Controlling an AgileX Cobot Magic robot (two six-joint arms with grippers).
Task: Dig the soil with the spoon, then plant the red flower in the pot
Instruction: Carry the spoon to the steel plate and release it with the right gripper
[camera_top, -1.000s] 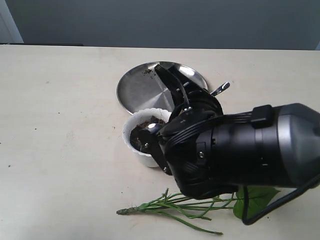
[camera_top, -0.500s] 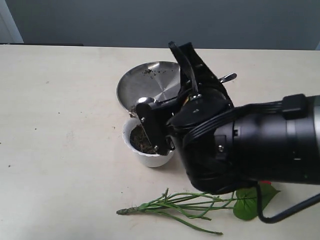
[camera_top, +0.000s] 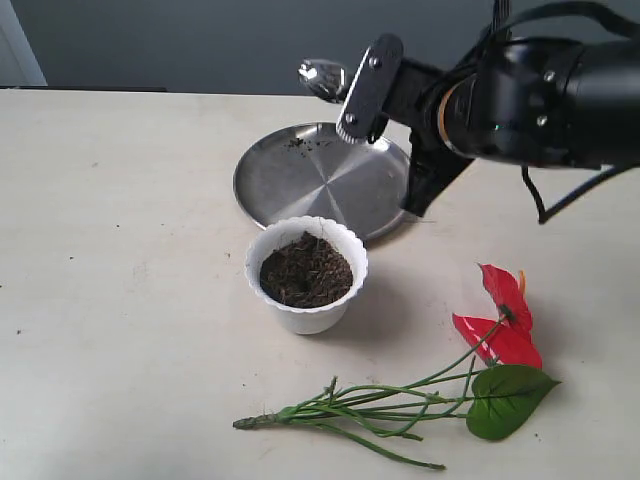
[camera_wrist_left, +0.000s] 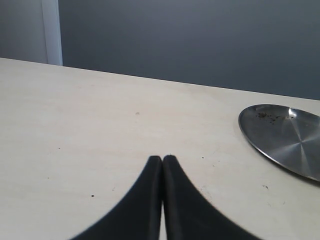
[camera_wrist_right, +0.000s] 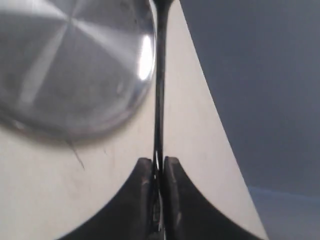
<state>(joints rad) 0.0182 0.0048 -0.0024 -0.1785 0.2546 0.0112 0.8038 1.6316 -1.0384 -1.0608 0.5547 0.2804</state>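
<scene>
My right claw (camera_top: 362, 85) pinches the spoon (camera_wrist_right: 159, 85) by its thin handle, raised above the steel plate (camera_top: 322, 180), the bowl sticking out past my fingertips. Below and nearer sits the pot (camera_top: 306, 274), full of soil (camera_top: 306, 269); the red flower (camera_top: 500, 318) lies on the tabletop (camera_top: 120, 250) beside it. My left claw (camera_wrist_left: 162, 161) is pressed together, empty.

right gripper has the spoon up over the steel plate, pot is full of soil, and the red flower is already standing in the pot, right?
Not quite. The red flower is not in the pot; the exterior view shows it lying flat on the table beside it. The rest holds: the right gripper holds the spoon above the steel plate, and soil fills the pot.
</scene>
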